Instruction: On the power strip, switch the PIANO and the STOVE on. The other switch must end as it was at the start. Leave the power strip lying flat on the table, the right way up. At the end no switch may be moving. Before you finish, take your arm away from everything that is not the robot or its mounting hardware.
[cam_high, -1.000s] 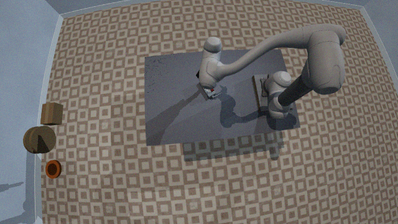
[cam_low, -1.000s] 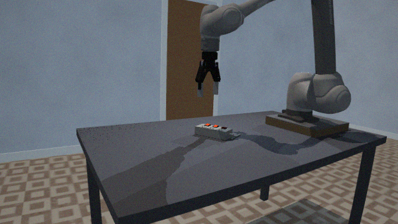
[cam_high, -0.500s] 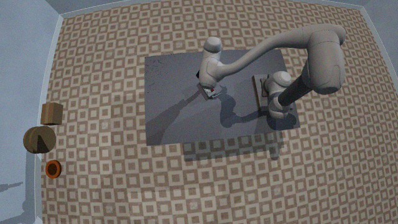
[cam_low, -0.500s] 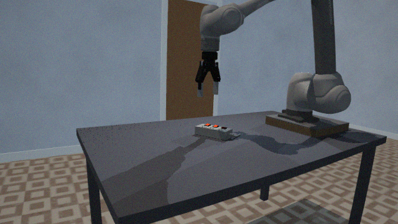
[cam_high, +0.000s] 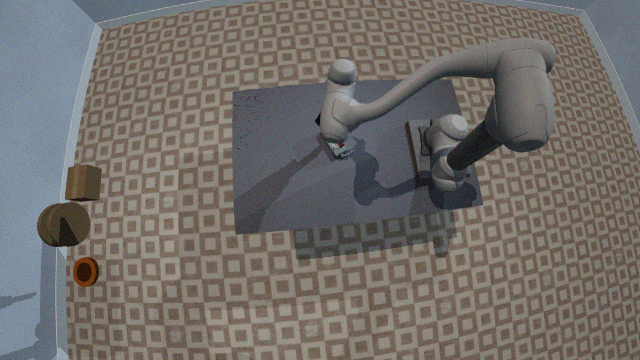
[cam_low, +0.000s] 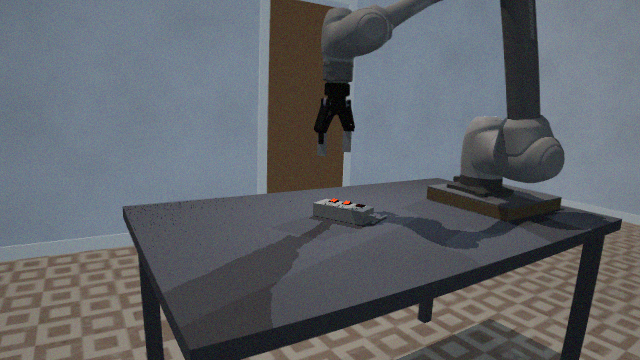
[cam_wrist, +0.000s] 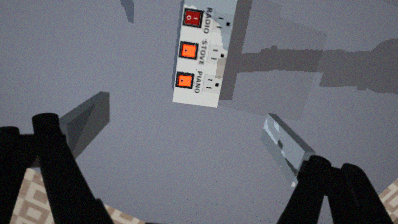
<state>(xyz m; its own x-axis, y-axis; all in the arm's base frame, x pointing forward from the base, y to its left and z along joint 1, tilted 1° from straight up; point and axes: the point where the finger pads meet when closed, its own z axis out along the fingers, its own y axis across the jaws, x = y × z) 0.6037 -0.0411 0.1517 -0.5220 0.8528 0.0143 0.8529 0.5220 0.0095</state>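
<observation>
Spread wide and empty, the end effector (cam_low: 334, 142) hangs high above the bench (cam_low: 240, 260), its dark linkages filling the lower corners of the wrist view. Beyond it, near the frame's top centre, the power strip (cam_wrist: 202, 60) lies flat, face up. Its PIANO switch (cam_wrist: 184, 80) and STOVE switch (cam_wrist: 188, 50) glow orange; the RADIO switch (cam_wrist: 193, 18), farthest up, is dark red.

Pale grey rounded arm (cam_low: 510, 148) — dark forearm tube, black jaws
</observation>
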